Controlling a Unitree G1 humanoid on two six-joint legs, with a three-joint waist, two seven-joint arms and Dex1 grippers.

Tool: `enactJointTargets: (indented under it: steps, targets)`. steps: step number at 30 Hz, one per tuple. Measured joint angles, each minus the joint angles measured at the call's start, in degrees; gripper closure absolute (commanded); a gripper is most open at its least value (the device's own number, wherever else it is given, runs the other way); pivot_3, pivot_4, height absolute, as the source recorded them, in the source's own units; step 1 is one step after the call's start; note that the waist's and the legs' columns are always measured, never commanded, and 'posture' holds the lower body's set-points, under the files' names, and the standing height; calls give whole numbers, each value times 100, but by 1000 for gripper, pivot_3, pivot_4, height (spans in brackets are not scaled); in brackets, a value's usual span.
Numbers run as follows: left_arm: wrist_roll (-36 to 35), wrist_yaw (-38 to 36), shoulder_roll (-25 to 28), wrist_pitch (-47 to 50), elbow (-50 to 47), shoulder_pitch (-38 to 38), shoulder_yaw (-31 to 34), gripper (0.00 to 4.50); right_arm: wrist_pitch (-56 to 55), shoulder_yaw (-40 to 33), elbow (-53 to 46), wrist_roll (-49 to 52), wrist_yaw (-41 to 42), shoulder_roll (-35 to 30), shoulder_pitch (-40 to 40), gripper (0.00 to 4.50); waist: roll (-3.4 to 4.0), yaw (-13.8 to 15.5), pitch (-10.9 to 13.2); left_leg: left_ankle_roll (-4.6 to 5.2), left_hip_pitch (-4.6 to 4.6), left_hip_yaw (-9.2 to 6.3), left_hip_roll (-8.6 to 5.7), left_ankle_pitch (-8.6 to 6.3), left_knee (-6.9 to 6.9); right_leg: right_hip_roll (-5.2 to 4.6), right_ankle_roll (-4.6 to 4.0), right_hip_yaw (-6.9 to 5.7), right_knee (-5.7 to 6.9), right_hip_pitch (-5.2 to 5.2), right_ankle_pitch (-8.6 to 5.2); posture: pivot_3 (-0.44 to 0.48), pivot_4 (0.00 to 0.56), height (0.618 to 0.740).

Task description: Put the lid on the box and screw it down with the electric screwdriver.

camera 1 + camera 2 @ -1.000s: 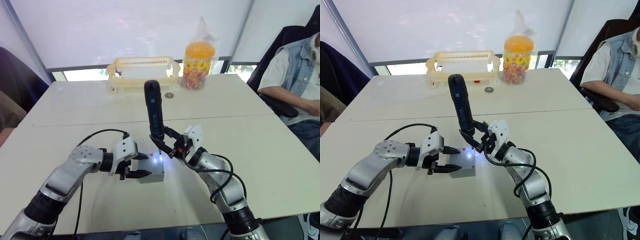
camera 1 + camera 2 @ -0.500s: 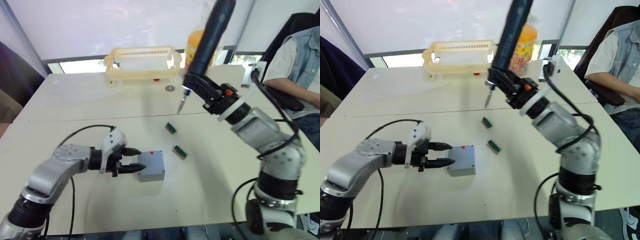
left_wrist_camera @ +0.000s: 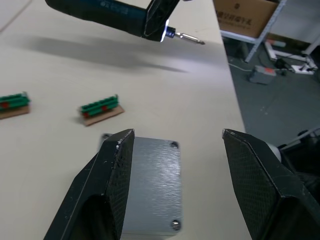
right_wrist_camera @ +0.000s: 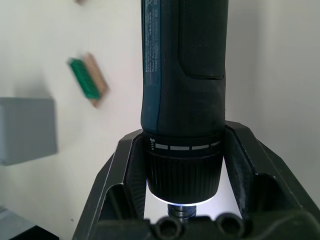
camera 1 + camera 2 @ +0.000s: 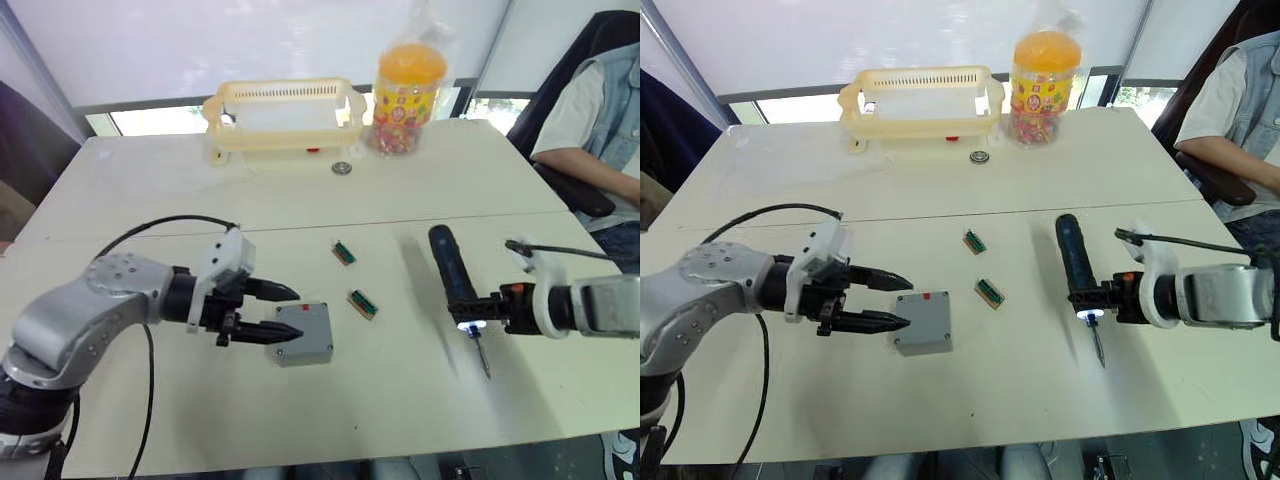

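Note:
The grey box (image 5: 920, 346) sits on the table with the flat grey lid (image 3: 152, 175) resting on top, screws showing in its corners. My left gripper (image 5: 290, 314) is open, raised higher than the box. Off to the right, my right gripper (image 5: 480, 308) is shut on the electric screwdriver (image 5: 452, 275). The black tool lies nearly level just above the table. Its white light is on and its metal bit (image 5: 482, 358) points toward the table's front edge. The right wrist view shows the screwdriver (image 4: 182, 75) clamped between the fingers (image 4: 120, 190).
Two small green-brown blocks (image 5: 343, 252) (image 5: 362, 304) lie between the box and the screwdriver. A yellow basket (image 5: 283, 115), an orange-lidded jar (image 5: 405, 85) and a small round metal piece (image 5: 342, 168) stand at the back. A person (image 5: 600, 130) sits at the right.
My right arm lifted the screwdriver off the box, swung it high, then brought it down to the right, low over the table. The left gripper rose higher than the box.

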Motion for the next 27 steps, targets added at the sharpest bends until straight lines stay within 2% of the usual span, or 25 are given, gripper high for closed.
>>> enactJointTargets:
  steps: [9, 14, 15, 19, 23, 27]
  targets:
    - [496, 228, -330, -398, 126, 279, -454, 1628, -334, 482, 5, -23, -291, 7, 97, 2725, 2, -1, 3, 0, 0, 37, 2, 6, 71, 10, 0, 43, 8, 13, 44, 0, 150, 740]
    - [768, 425, -362, -595, 475, 297, -447, 1628, -327, 546, -30, -568, -80, 52, -55, 283, 2, 0, 2, 1, 2, 41, 6, 8, 72, 20, 10, 51, 8, 12, 53, 0, 150, 740]
    - [823, 480, -363, -630, 534, 334, -414, 1628, -324, 519, -77, -719, 24, 51, -71, 63, 1, -2, 2, 1, 2, 40, 7, 8, 72, 23, 12, 52, 8, 12, 54, 0, 150, 740]
    - [1139, 1019, -419, -787, 863, 579, -97, 1628, -502, 561, -437, -2228, 814, 11, -266, 63, 4, -15, 0, 1, 5, 48, 10, 9, 70, 28, 14, 56, 12, 5, 58, 0, 150, 740]
    - [1298, 1593, -612, -843, 952, 996, 282, 1628, -1466, 524, -1042, -3724, 2165, 171, -955, 63, 3, -23, -2, 0, 25, 62, 18, 8, 67, 38, 15, 70, 14, 9, 66, 0, 150, 740]
    - [1362, 1949, -716, -800, 723, 1670, 385, 1628, -2228, 1033, -2220, -4831, 3452, 502, -599, 63, -6, 18, -7, -1, 26, 49, 24, 7, 59, 34, 17, 65, 21, 10, 66, 0, 150, 740]
